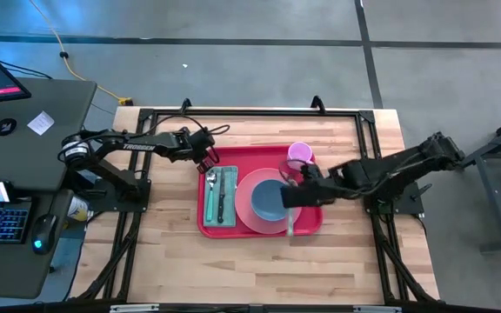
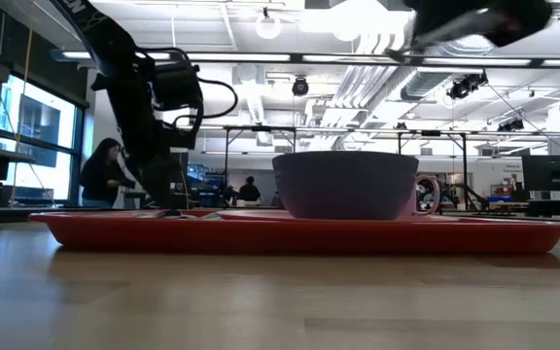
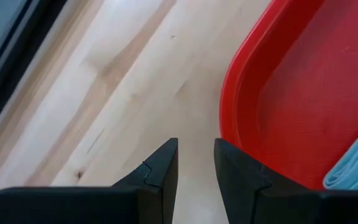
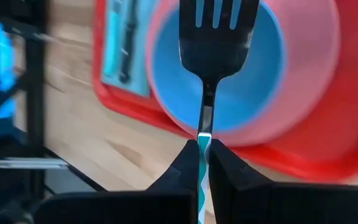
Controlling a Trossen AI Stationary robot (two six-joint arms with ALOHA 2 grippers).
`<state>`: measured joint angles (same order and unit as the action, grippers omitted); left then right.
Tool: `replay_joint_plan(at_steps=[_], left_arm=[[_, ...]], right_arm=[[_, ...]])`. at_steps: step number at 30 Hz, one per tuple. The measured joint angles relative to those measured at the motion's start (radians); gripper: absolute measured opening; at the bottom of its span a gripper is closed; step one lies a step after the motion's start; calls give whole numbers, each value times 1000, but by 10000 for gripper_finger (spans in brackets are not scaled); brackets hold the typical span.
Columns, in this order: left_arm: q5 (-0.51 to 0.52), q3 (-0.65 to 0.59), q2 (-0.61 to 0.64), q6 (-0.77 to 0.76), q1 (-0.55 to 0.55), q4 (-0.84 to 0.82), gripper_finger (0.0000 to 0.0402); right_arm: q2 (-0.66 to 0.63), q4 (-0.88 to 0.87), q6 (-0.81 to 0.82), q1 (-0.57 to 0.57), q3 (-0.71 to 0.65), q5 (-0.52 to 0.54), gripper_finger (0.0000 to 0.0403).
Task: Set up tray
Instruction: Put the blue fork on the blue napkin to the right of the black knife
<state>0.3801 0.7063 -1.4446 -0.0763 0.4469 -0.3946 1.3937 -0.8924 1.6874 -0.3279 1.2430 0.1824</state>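
Clamped in the right hand (image 4: 205,163), a fork (image 4: 216,31) hangs above the blue bowl (image 4: 219,78), probably bound for the red tray (image 1: 307,220) mid-bench. Left hand (image 3: 196,163), fingers apart and empty, waits at the tray's corner beside the napkin (image 1: 220,196).

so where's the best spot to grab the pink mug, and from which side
Take the pink mug by its rim, one finger inside and one outside, coming straight down from above. It stands upright, mouth open to the top, at the tray's far edge, and the bowl crowds its near side. The right pincer is busy, shut on a fork.
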Motion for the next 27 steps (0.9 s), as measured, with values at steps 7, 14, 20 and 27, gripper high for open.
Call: replay_joint_plan(at_steps=[7, 14, 20, 27], left_arm=[[27, 0, -9, -8, 0, 2, 136], [44, 0, -9, -10, 0, 0, 136], [81, 0, -9, -11, 0, 4, 136], [104, 0, -9, -9, 0, 27, 136]], right_arm=[[22, 193, -200, 140, 0, 18, 0], [147, 575, -358, 265, 0, -77, 0], [286, 821, -388, 322, 0, -172, 0], [401, 867, -435, 357, 0, -273, 0]])
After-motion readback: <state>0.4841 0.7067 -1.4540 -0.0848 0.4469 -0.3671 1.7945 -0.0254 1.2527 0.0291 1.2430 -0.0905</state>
